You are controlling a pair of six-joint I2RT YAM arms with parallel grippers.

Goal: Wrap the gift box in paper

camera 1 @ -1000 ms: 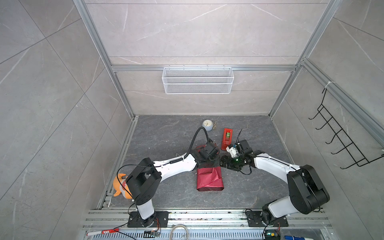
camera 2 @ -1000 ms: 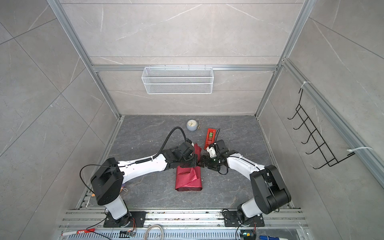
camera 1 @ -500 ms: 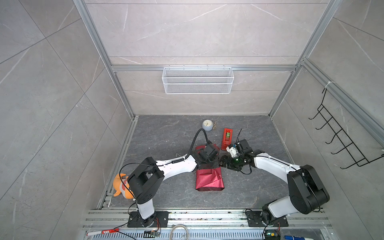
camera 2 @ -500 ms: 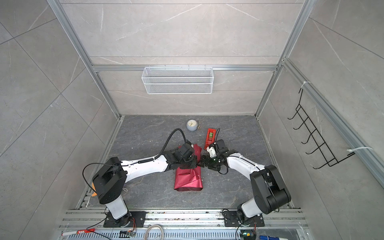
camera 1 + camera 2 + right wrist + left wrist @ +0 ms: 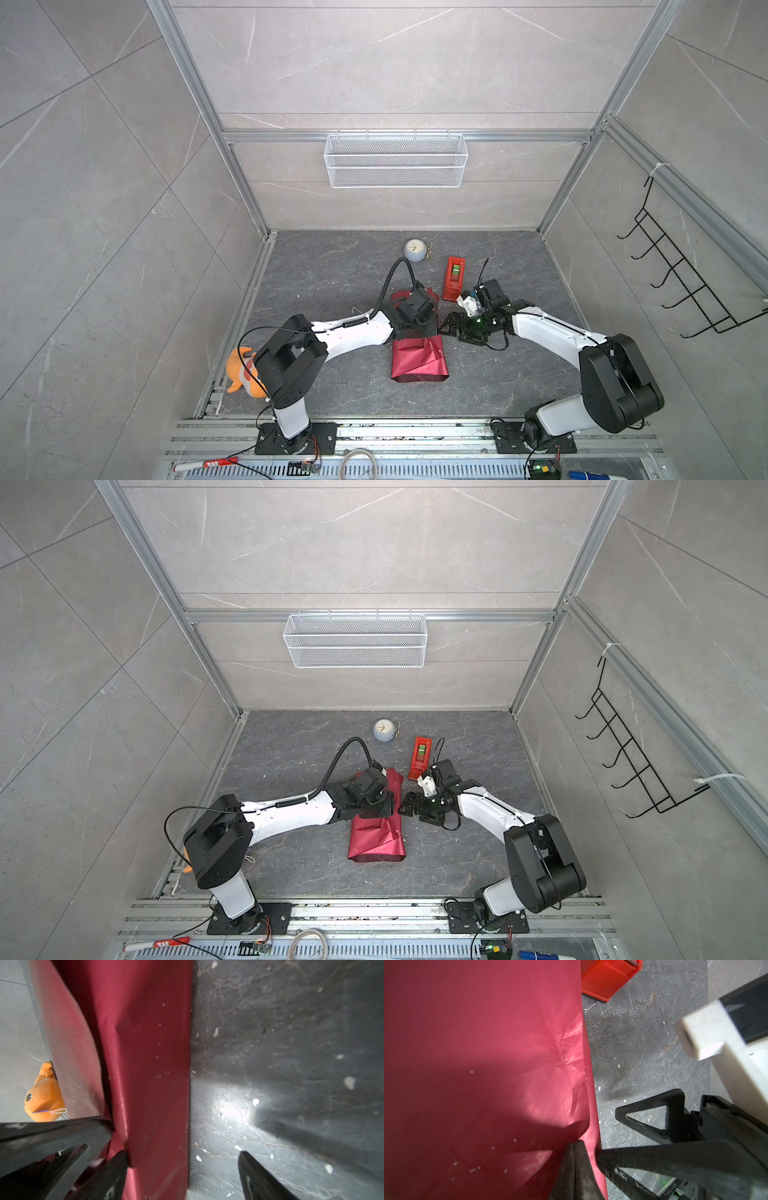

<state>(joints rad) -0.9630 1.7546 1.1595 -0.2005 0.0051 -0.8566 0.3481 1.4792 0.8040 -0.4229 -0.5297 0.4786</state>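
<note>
**Side flap fold in hand: left pinching, right waiting**

Both top views. Logged the paper [image 5: 419,361] as a creased red bundle near the middle of the table [image 5: 332,270], a little toward the front edge, with its far flap lifted. No sight of the gift box; presumed inside the bundle, fully covered. Found the left gripper [image 5: 430,328] and right gripper [image 5: 409,805] nose to nose at the bundle's right-hand side. Noted the tape dispenser [image 5: 454,277] just beyond, toward the back edge, untouched. Also a clock [image 5: 383,730] near the back edge and a plush toy [image 5: 241,370] by the front-left corner.

Left wrist view. Saw the left fingers [image 5: 581,1172] pressed together, pinching the paper's edge. Spotted one of the right fingers [image 5: 675,1105] just beside, apart from the sheet.

Right wrist view. Saw the right fingers [image 5: 116,1169] spread wide, holding nothing, one tip at the paper and one over bare table.

Judgement: mid-fold, with a side flap to go over the box. Well short of done, nothing taped. Next move likely calls for carrying the pinched edge across the top, kept taut, with the right fingers pressing or taking over; then tape. Some risk of a slip or tear in so thin a sheet.

Against a second back, top views: left wrist a shade lower, with slightly more lifted flap showing beyond it. Bundle's near end seemingly in place, right arm shifted slightly to the right.
</note>
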